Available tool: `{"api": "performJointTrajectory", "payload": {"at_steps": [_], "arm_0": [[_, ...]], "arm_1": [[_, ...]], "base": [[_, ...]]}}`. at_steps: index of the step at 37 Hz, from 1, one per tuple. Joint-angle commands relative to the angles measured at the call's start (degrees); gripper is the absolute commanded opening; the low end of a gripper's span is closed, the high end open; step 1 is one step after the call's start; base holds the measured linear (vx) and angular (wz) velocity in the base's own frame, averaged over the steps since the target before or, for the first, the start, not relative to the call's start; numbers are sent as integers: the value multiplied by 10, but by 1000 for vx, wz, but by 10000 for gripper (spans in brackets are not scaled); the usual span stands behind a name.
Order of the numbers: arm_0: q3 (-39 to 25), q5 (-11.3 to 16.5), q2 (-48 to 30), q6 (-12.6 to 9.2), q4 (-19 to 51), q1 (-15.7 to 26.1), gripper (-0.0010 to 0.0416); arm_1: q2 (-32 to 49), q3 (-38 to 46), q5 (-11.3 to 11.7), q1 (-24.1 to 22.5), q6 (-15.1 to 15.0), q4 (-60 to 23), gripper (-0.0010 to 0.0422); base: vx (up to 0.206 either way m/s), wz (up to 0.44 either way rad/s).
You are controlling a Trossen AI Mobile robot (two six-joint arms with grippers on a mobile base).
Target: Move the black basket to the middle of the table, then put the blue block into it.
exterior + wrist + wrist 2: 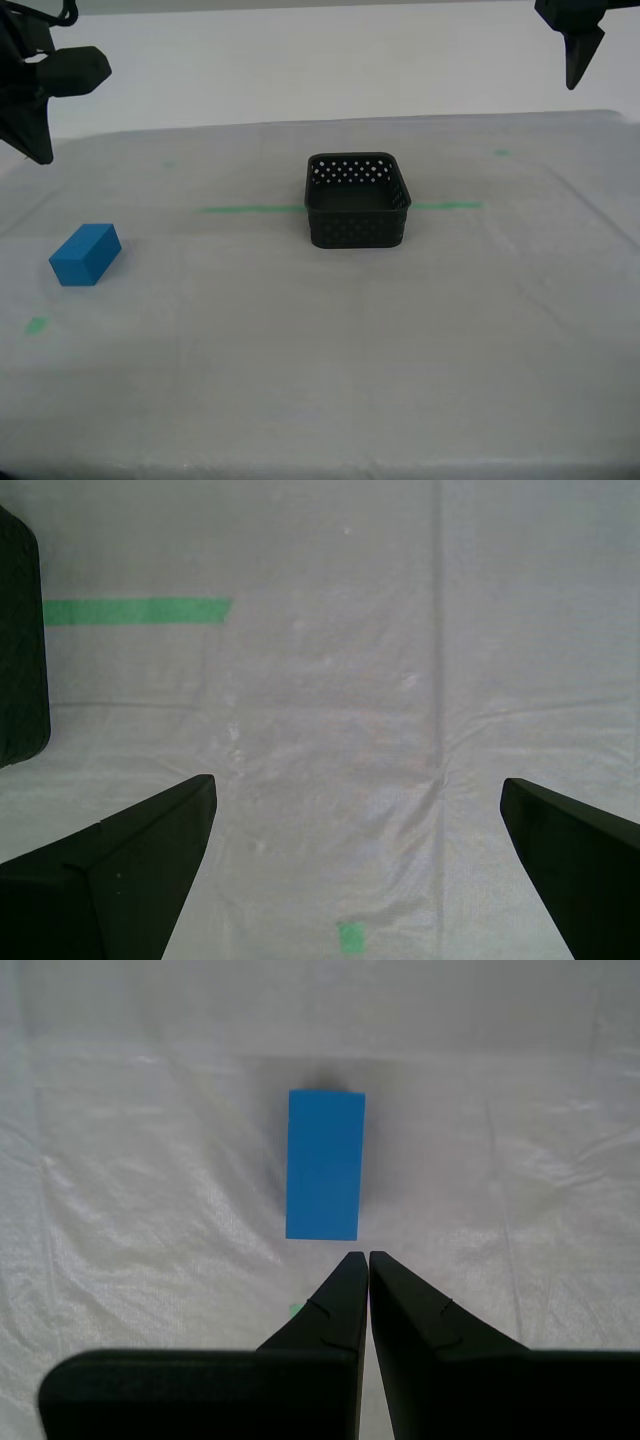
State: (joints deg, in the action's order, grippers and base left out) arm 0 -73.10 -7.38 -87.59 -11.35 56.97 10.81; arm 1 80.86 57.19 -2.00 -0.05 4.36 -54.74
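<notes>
The black basket (358, 228) stands near the middle of the table (350, 360), on the green tape line; it holds nothing, and its wall (18, 650) edges the first wrist view. The blue block (86, 254) lies on the table at the exterior view's left, well apart from the basket. My second gripper (361, 1256) is shut and empty, hanging above the table just short of the block (325, 1165); in the exterior view it is at the upper left (40, 150). My first gripper (357, 781) is open and empty, raised at the exterior view's upper right (573, 80).
A thin green tape line (250, 209) runs across the table behind and beside the basket. Small green tape marks lie near the block (37, 325) and toward the far edge (502, 152). The table's front half is bare pale surface.
</notes>
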Motion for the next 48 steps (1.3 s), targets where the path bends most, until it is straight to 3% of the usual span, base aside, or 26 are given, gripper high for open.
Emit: {"api": "performJointTrajectory", "payload": {"at_steps": [1, 8, 16, 35, 41, 48], "arm_0": [[0, -2, 0, 0, 0, 0, 398], [0, -2, 0, 0, 0, 0, 399], [0, -2, 0, 0, 0, 0, 399], [0, -2, 0, 0, 0, 0, 398], [0, -2, 0, 0, 0, 0, 399], [0, -2, 0, 0, 0, 0, 399]], "arm_1": [[8, -1, 12, 0, -5, -3, 0], [14, -2, 42, 1, -12, -5, 0], [14, -2, 42, 2, -14, -4, 32], [14, -2, 41, 4, -14, 2, 240], [14, -2, 28, 4, -15, 4, 315], [14, -2, 28, 5, -18, 11, 411]], "base": [[0, 0], [0, 0], [0, 0], [0, 0], [0, 0], [0, 0]]}}
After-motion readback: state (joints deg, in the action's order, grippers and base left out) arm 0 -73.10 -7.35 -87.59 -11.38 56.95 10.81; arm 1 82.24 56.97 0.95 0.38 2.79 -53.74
